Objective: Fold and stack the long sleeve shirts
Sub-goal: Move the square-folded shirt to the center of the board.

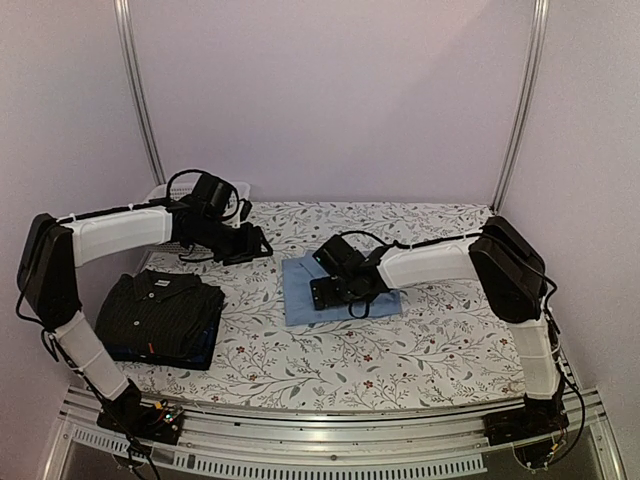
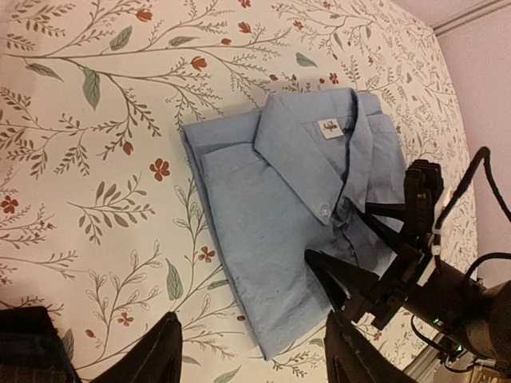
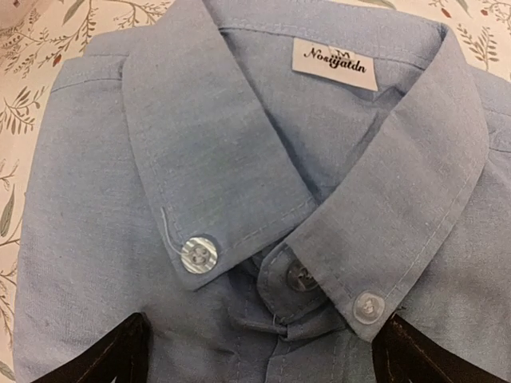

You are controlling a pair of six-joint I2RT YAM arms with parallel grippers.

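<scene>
The light blue shirt (image 1: 298, 292) lies folded on the table's middle, collar up. It also shows in the left wrist view (image 2: 271, 199) and fills the right wrist view (image 3: 239, 183). My right gripper (image 1: 328, 290) is open, low over its collar, one finger at each side of the placket (image 3: 263, 371). My left gripper (image 1: 256, 244) is open and empty above the table, left of the blue shirt (image 2: 251, 359). The black pinstriped shirt (image 1: 160, 308) lies folded at the left on top of the dark navy shirt (image 1: 205, 347).
A white lattice basket (image 1: 160, 191) stands at the back left behind the left arm. The flowered tablecloth (image 1: 440, 340) covers the table. Metal posts stand at the back corners.
</scene>
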